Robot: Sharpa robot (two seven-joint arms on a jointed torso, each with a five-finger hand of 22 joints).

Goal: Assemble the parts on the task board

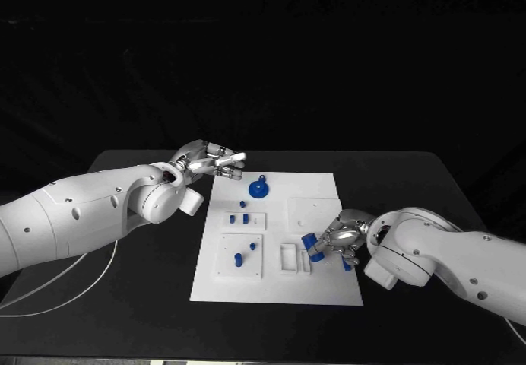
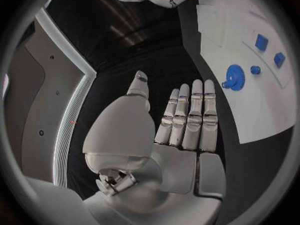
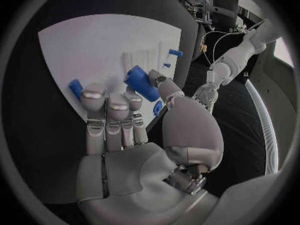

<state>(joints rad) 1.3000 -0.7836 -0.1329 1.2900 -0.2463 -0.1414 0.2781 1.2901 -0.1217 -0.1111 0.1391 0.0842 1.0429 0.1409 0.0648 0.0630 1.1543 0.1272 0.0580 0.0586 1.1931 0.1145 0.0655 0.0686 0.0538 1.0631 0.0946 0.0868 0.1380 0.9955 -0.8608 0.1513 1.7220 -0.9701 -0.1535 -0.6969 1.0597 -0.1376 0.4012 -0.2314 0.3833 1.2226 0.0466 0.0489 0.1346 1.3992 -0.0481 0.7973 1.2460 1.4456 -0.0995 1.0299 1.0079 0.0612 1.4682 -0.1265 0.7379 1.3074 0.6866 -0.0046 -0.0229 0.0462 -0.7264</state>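
While the right hand (image 1: 342,242) sits over the near right part of the task board (image 1: 318,186), its fingers (image 3: 107,105) hold a blue cylindrical part (image 3: 142,83), pinched between thumb and fingertips in the right wrist view. Step in hand looks like carrying or seating this piece, probably toward the slotted white holder (image 1: 289,258) just beside the hand; which recess it belongs in, cannot tell. Another small blue piece (image 3: 75,87) shows beside the fingertips, touching or not is unclear.

Left hand (image 1: 208,161) hovers at the far left corner of the board, fingers (image 2: 187,112) straight and side by side, holding nothing. Blue gear (image 1: 258,188) lies on the board near it, apart from the hand. More blue parts sit in the left-side fixtures: two small blocks (image 1: 239,220) in the farther plate, a peg (image 1: 238,260) and a cylinder in the square plate nearer the robot.

Next move, as a judgement: line the held cylinder up with its slot, lower it straight, then release. Risk is a tilted entry or bumping neighbouring pieces. Board rests flat on the black worktop (image 1: 131,304).
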